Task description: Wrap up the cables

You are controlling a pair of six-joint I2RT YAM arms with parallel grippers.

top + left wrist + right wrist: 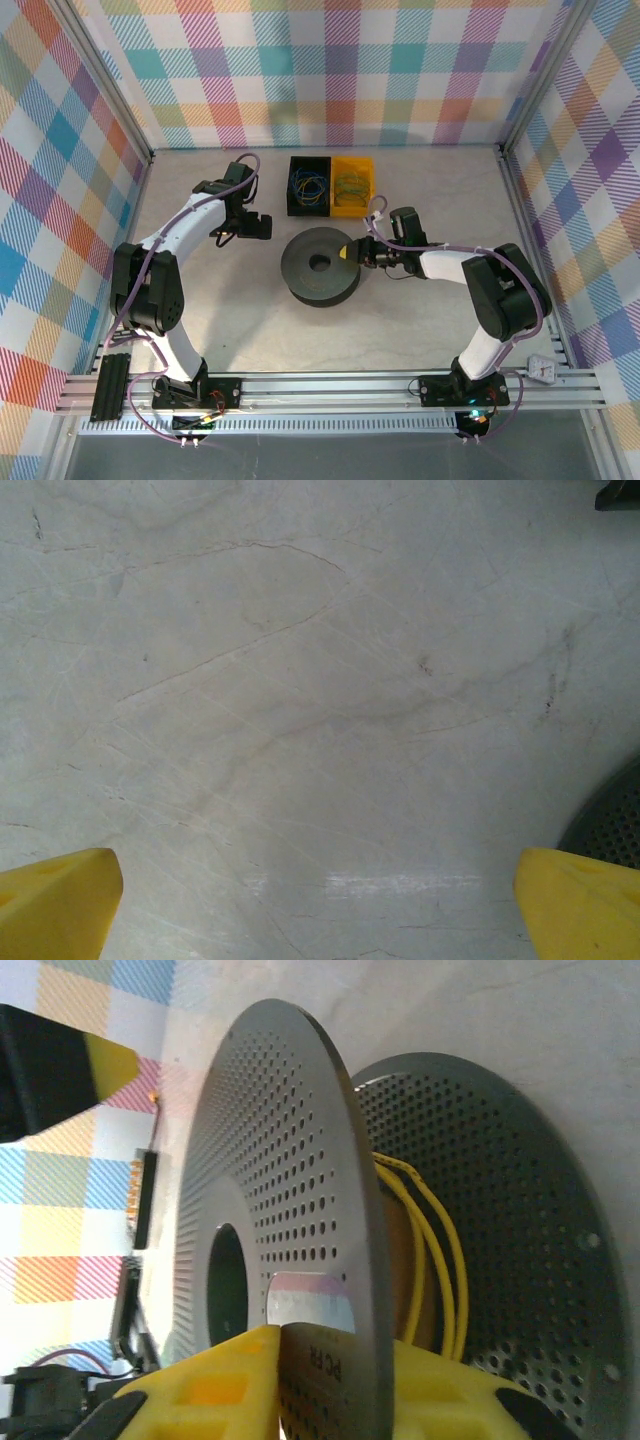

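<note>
Left fingers (60, 905): spread wide apart and holding nothing. They hang over bare surface (300, 680) to the left of the spool, whose rim just enters the left wrist view at its right edge.
Black bin (294, 200): stands at the back of the surface, behind the spool. Loose cables (306, 184) in blue and yellow lie coiled inside.
Yellow bin (369, 172): touches the black bin on its right side. More thin wires, greenish, lie tangled in it.
Spool (318, 268): black, lying flat in the middle with its hub hole up. It has two perforated flanges with a narrow channel between them.
Yellow cable (437, 1260): a few turns lie round the core between the flanges. I cannot tell where its free end runs.
Right fingers (215, 1385): set either side of the upper flange at the spool's right edge. Whether they clamp it or merely straddle it cannot be told.
Handling, cables: probably very light, limp and a little springy. Being thread-thin, they should slip out of a loose pinch and snag on one another in the bins. The turns on the core look slack and may spring off unless kept taut.
Handling, spool: stiff plastic by the look of it, and likely light enough to slide or tip if pulled by one flange.
Where to hold: I would pinch a cable near a free end, with the fingers fully closed across it. I would steady the spool by a flange rim or the hub, not by the wound turns.
</note>
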